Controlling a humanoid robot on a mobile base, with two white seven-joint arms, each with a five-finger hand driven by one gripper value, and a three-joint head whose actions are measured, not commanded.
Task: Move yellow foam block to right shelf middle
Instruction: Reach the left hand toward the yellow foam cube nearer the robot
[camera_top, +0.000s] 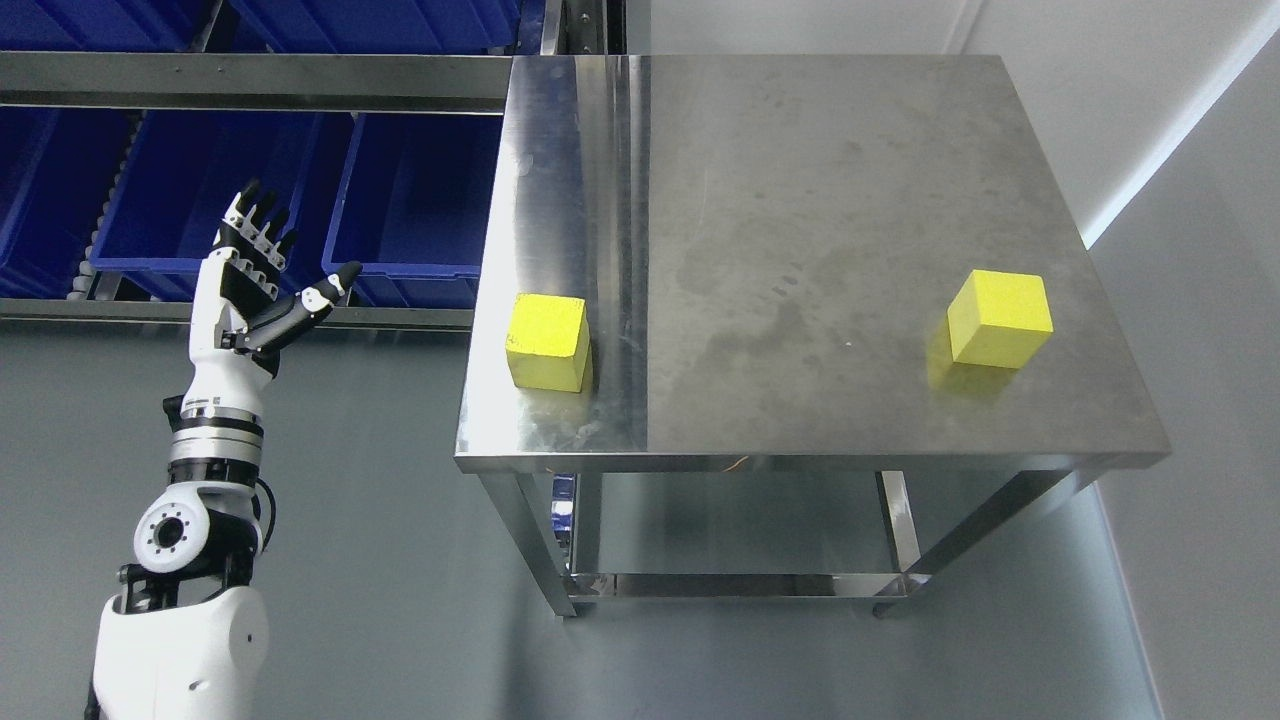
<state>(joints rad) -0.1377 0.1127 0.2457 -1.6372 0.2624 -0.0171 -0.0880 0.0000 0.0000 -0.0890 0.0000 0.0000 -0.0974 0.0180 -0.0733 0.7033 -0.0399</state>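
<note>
Two yellow foam blocks sit on a steel table (800, 200). One yellow block (546, 341) is near the table's front left edge. The other yellow block (1000, 318) is near the front right. My left hand (268, 275) is raised to the left of the table, off its edge, fingers spread and holding nothing. It is well apart from the left block. My right arm does not show.
A shelf rack with several blue bins (410, 200) stands behind and to the left of the table. A steel shelf rail (250, 82) runs across the top left. The table has a lower frame (740, 585). A white wall (1200, 300) is at the right.
</note>
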